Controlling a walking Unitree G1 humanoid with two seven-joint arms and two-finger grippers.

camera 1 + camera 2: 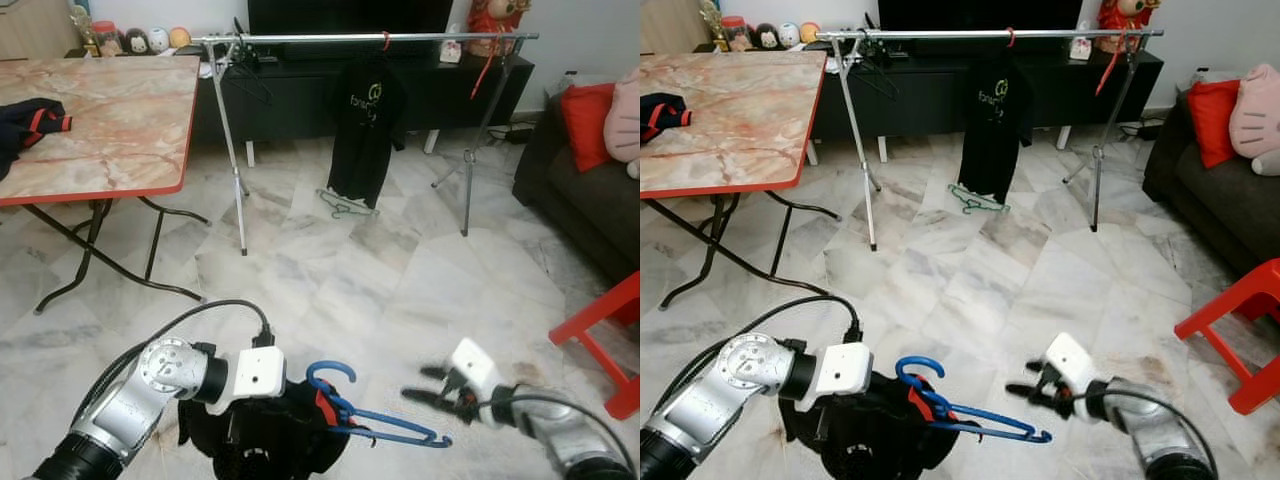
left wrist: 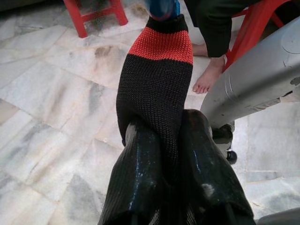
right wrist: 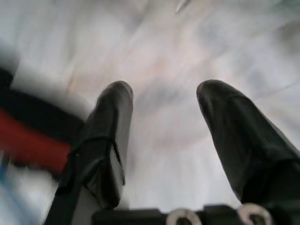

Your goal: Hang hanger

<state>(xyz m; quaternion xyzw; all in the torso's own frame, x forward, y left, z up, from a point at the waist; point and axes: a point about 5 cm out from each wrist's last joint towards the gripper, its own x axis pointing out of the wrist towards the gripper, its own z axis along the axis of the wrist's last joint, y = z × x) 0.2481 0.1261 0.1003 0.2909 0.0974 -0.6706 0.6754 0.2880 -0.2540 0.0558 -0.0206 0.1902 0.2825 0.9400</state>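
High over the floor, left gripper clamps garment on blue hanger.

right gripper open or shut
Open: in its wrist view the right gripper has two black fingers standing apart with bare floor between them, holding nothing.

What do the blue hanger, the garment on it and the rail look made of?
Hanger: probably plastic or plastic-coated wire, judging by its thin, smooth, evenly blue rod. Garment: knitted fabric, black with a red band; ribbed stitches show where the left tool is shut on it. Rail: apparently metal, a straight silvery tube with a sheen.
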